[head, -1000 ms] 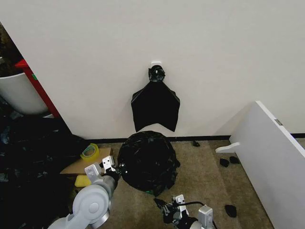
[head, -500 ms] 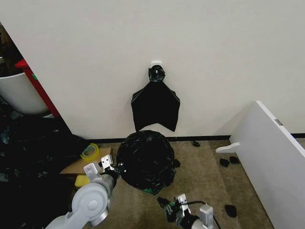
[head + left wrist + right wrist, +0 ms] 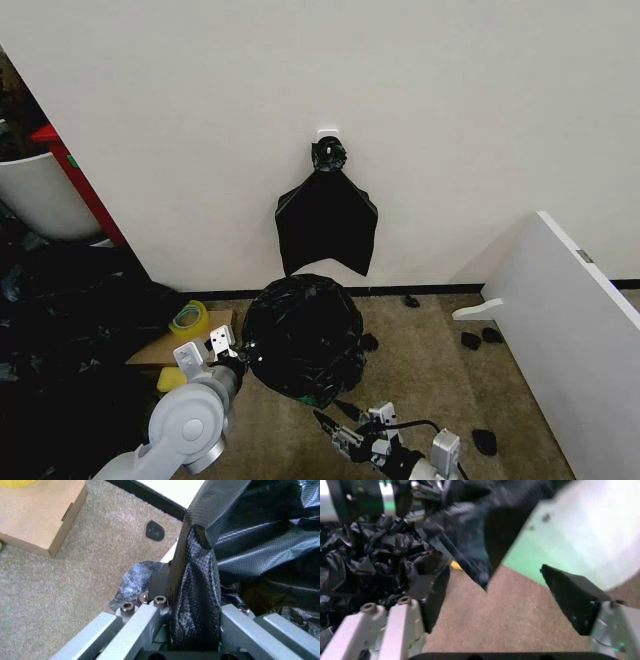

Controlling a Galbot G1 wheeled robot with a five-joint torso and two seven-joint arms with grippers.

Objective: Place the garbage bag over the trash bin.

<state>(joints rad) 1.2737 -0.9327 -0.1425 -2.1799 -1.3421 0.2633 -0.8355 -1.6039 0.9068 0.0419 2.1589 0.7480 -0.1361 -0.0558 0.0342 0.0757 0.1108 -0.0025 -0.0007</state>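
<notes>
The left end effector (image 3: pixel 192 630) pinches the thin glossy black garbage bag (image 3: pixel 303 338) at its edge, keeping it stretched over the round cream-white trash bin (image 3: pixel 570 532); the right end effector (image 3: pixel 512 592) hangs wide open, holding nothing.

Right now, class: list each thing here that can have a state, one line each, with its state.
Garbage bag: draped over the bin, covering its top and sides.
Trash bin: upright, wrapped in the bag, white side and green base bare near the floor.
Left gripper: shut on the bag at the bin's left side.
Right gripper: open, fingers spread, holding nothing.
Bag bundle: hanging on the wall.
</notes>
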